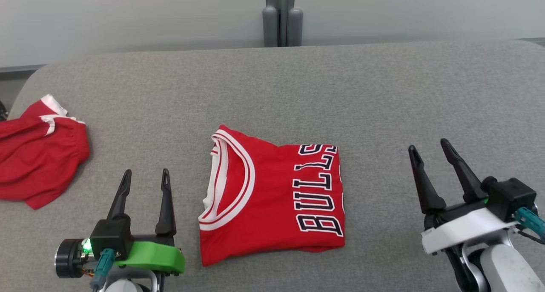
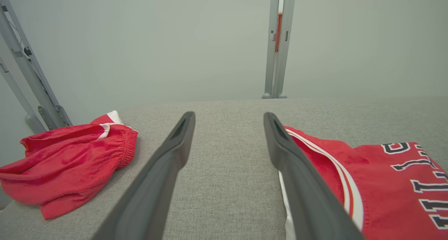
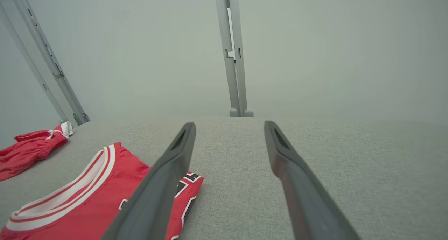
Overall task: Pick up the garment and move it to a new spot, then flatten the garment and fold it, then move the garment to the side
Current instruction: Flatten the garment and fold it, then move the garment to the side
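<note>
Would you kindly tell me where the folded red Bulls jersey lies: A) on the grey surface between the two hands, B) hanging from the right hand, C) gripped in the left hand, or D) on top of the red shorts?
A: the Bulls jersey lies flat on the grey surface, the open left hand and right hand either side of it, the red shorts well apart.

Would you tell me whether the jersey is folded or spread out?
Folded: the jersey lies as a compact rectangle on the grey surface, its lettering running off a folded edge.
</note>
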Tool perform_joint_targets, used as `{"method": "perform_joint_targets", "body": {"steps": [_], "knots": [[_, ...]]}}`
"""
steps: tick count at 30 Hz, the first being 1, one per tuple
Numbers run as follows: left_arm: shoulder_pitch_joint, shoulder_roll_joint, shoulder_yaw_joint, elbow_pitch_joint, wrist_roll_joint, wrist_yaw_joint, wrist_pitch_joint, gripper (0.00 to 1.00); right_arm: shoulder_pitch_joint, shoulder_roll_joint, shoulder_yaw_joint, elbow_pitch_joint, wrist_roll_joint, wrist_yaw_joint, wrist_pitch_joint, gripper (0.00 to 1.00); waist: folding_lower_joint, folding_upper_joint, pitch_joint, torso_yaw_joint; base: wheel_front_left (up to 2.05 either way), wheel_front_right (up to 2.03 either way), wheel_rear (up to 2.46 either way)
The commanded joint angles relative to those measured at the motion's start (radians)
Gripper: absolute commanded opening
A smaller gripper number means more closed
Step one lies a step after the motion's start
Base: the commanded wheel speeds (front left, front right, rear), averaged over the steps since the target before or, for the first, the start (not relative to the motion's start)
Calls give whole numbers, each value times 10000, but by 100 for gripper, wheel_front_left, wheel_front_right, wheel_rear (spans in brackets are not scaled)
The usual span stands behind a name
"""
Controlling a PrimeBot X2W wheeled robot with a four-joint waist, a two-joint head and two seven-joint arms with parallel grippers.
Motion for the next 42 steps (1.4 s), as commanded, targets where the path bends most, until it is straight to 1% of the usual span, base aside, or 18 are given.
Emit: {"method": "perform_joint_targets", "body": {"steps": [1,7,11,18,29,42], "knots": [[182,90,20,4,48,20,-30,100,339,85,-250,-227,-171,-14,143,100,0,-1,-320,-334,0,0,0],[444,181,-43,84,-34,-42,-29,100,1323,410,-979,-981,-522,-14,700,100,0,-1,-539,-588,0,0,0],[661,263,-83,181,-47,-27,0,100,1828,625,-1183,-1242,-652,-16,955,100,0,-1,-769,-679,0,0,0],[1091,323,-40,215,-148,127,78,100,2413,919,-1311,-1625,-835,-16,1257,100,0,-1,-1031,-736,0,0,0],[1245,414,-17,317,-264,246,86,100,2711,1104,-1458,-1966,-1004,-16,1519,100,0,-1,-1083,-713,0,0,0],[993,487,-31,467,-364,326,37,100,2737,1109,-1536,-2049,-1093,-16,1659,100,0,-1,-1021,-614,0,0,0]]}}
